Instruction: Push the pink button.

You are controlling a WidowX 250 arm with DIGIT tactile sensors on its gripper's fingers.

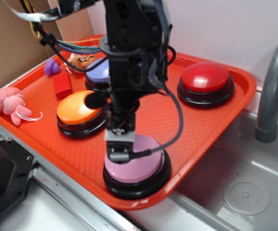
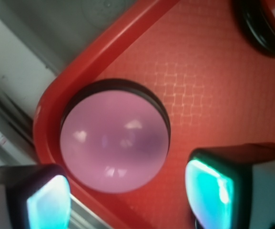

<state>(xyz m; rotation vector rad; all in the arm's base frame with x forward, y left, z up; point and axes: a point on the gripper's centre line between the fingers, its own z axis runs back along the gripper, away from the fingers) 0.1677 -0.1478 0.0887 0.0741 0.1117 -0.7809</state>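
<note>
The pink button is a glossy pale pink dome on a black base, sitting in the front corner of the orange-red tray. My gripper hangs straight down over the dome's left side; contact with it cannot be judged. In the wrist view the pink button fills the centre, close to the tray's rounded rim. My gripper is open, its two teal pads wide apart at the bottom edge with nothing between them.
On the tray also sit an orange button, a bluish-purple button and a red button. A red block, a pink plush toy and a small purple toy lie at left. A sink and grey faucet are at right.
</note>
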